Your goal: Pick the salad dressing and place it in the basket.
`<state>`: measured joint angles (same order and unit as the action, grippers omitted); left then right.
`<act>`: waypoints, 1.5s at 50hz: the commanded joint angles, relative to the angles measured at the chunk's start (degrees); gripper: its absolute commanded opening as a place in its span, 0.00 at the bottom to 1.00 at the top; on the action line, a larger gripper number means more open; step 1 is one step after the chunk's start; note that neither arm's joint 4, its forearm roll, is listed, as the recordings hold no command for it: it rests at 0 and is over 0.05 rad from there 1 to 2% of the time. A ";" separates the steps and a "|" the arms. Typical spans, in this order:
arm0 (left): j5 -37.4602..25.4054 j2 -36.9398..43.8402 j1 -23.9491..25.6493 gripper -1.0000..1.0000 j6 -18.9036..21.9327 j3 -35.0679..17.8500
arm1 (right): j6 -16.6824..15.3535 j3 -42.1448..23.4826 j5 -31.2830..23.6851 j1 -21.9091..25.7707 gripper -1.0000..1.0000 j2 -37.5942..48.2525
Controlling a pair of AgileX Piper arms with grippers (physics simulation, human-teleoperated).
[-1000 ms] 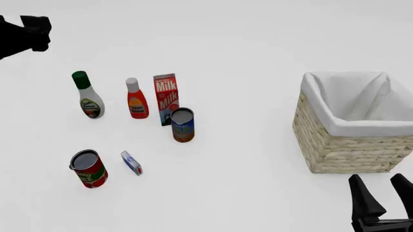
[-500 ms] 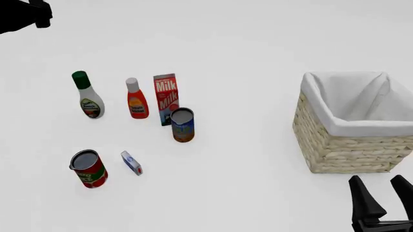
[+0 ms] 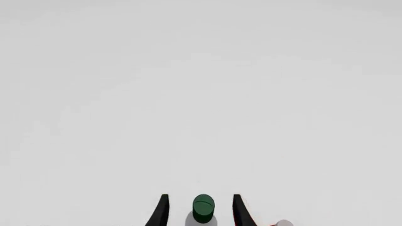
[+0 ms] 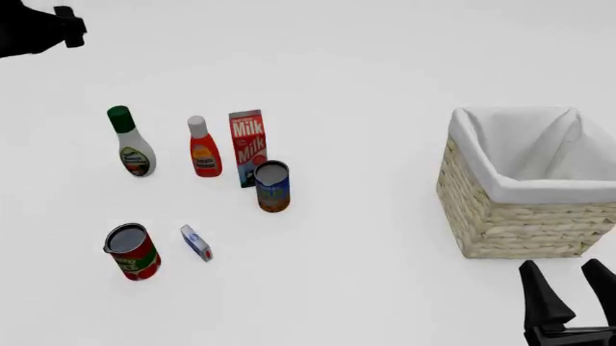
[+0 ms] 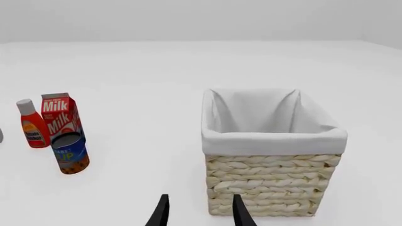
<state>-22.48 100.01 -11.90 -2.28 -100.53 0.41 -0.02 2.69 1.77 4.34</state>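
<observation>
The salad dressing point(image 4: 130, 144), a white bottle with a dark green cap, stands upright at the left end of a row of groceries. Its green cap point(image 3: 203, 208) shows from above in the left wrist view, between the two fingers of my open left gripper point(image 3: 198, 197), which hangs high over it without touching. In the front view only the dark left arm point(image 4: 40, 30) shows, at the top left corner. The wicker basket point(image 4: 524, 220) with white lining stands at the right and holds nothing. Just in front of it my right gripper point(image 4: 570, 285) is open with nothing between its fingers.
A red bottle with white cap point(image 4: 203, 150), a milk carton point(image 4: 247, 148) and a blue can point(image 4: 273, 186) stand right of the dressing. Nearer to me are a red can point(image 4: 132, 251) and a small blue-white box point(image 4: 196, 243). The basket point(image 5: 270, 160) stands right of centre in the right wrist view.
The left arm has moved up toward the top left corner of the front view and then shifted slightly right. The right arm and all objects have stayed put.
</observation>
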 commanded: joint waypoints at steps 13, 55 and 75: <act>-1.34 8.70 -0.73 1.00 2.25 -6.10 | -0.37 0.01 0.85 -0.04 1.00 1.10; 2.40 13.90 0.89 1.00 3.11 -3.67 | -0.62 0.01 1.09 0.16 1.00 2.15; 5.01 15.35 1.13 1.00 3.61 -0.63 | -0.75 0.01 0.87 0.30 1.00 2.31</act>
<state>-18.64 114.58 -10.84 1.08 -102.45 -0.28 -0.01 3.41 1.99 6.32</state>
